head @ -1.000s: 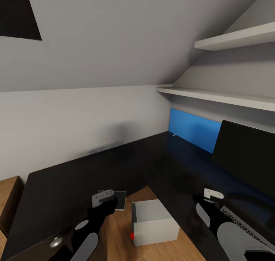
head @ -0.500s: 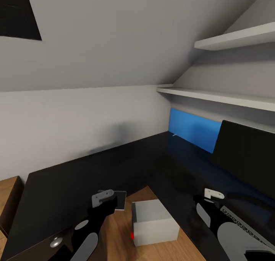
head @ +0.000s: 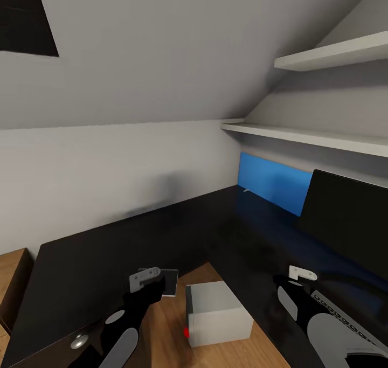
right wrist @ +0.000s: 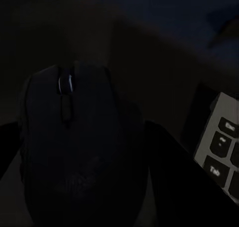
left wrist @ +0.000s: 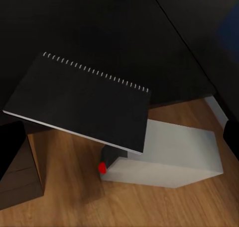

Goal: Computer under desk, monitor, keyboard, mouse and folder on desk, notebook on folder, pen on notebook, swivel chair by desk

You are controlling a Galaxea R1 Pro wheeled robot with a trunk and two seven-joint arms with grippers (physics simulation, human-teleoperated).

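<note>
Glossy black desk [head: 134, 238]; floor [head: 167, 330] seemingly wood.

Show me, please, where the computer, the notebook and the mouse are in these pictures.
computer [head: 221, 310]: head view, on its pale top face.
notebook [left wrist: 82, 101]: left wrist view, on the middle of its black cover.
mouse [right wrist: 74, 147]: right wrist view, on its dark rounded back below the scroll wheel.

Black mouse [right wrist: 74, 147] close up in deep shadow, with the keyboard's [right wrist: 224, 152] corner beside it
Its scroll wheel catches a faint glint; the grey keyboard edge with dark keys lies on the black tabletop [right wrist: 164, 62]
</note>
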